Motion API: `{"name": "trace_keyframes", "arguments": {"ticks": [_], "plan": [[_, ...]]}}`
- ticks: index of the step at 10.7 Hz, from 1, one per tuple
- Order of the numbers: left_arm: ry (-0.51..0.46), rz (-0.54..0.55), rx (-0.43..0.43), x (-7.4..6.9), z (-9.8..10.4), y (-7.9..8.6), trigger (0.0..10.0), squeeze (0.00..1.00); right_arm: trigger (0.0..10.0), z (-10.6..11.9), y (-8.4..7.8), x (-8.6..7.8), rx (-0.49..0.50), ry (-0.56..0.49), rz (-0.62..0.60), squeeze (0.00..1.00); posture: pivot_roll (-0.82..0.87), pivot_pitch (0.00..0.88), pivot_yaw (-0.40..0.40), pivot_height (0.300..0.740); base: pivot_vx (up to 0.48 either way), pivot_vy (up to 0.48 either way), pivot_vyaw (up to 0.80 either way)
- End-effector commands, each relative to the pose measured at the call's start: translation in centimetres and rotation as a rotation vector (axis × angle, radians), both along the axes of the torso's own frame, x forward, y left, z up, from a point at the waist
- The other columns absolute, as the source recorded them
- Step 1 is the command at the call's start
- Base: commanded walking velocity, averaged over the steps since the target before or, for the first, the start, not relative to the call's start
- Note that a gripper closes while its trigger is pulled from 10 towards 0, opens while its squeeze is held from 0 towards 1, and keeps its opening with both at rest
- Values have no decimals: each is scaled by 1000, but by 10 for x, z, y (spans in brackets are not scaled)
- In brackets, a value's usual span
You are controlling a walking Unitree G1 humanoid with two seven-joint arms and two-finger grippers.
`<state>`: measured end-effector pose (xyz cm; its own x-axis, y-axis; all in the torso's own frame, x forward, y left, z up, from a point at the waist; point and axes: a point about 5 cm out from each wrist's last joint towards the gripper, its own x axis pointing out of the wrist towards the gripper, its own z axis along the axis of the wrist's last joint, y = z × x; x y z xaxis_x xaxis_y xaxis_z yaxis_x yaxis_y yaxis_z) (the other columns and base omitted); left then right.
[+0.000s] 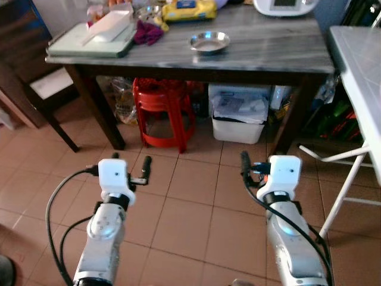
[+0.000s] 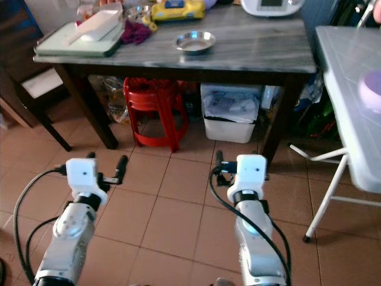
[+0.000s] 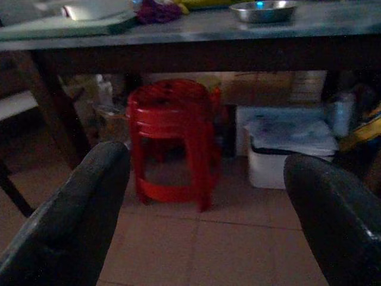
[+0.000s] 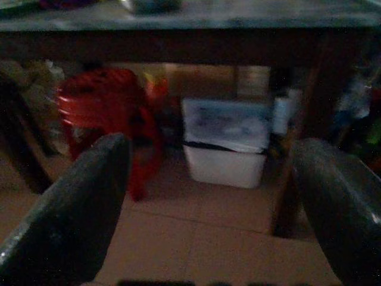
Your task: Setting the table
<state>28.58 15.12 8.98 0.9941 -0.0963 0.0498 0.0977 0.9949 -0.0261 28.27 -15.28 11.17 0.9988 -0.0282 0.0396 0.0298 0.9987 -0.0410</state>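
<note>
Steel bowl [image 1: 209, 42] on worktop [image 1: 268, 50], well ahead of and about level with both grippers, nearer the right one. Left gripper [image 1: 131, 161] and right gripper [image 1: 256, 168] both spread open, empty, high over floor. Red stool [image 1: 164, 110] and white bin [image 1: 240, 118] under worktop, ahead of grippers. Risk: arms raised late could strike worktop edge; reaching short could knock bowl away.

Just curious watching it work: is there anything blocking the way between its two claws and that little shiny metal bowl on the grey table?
Nothing visible blocks it. Both the left end effector and right end effector hang high over tiled floor, short of the table. The round steel bowl sits alone near the grey marble table's front edge.
</note>
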Motion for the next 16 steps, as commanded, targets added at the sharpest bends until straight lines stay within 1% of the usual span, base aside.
{"name": "trace_keyframes", "arguments": {"ticks": [1, 4, 7, 11, 13, 14, 16], "plan": [[5, 0, 3, -1, -2, 2, 10000, 0, 10000, 2, -1, 1, 13, -5, -6, 0, -124, 123, 105, 740, 0, -368, 0], [1, -1, 5, -1, -1, 3, 10000, 0, 10000, 2, 1, 3, 20, -5, -2, 0, -117, 116, 108, 740, 0, -372, 0], [2, -2, 8, -1, -1, 5, 10000, 0, 10000, 1, 3, 3, 32, -2, -1, 0, -113, 116, 112, 740, 0, -370, -469], [-6, -7, 19, 0, 1, 5, 10000, 0, 10000, 2, 5, 3, 36, -12, -5, 0, -111, 112, 123, 740, 0, -354, 0], [-29, -1, 14, 3, 6, 6, 10000, 0, 10000, 17, 5, 2, -9, -99, 9, 0, -114, 114, 127, 740, 0, -131, 0], [-52, -2, -9, 4, 12, 6, 10000, 0, 10000, 21, 4, 2, -12, -112, 8, 0, -116, 115, 129, 740, 0, 0, 0], [-69, -21, -14, 4, 16, 3, 10000, 0, 10000, 23, 3, 0, -29, -130, 8, 0, -117, 118, 130, 740, 0, 0, 0]]}}
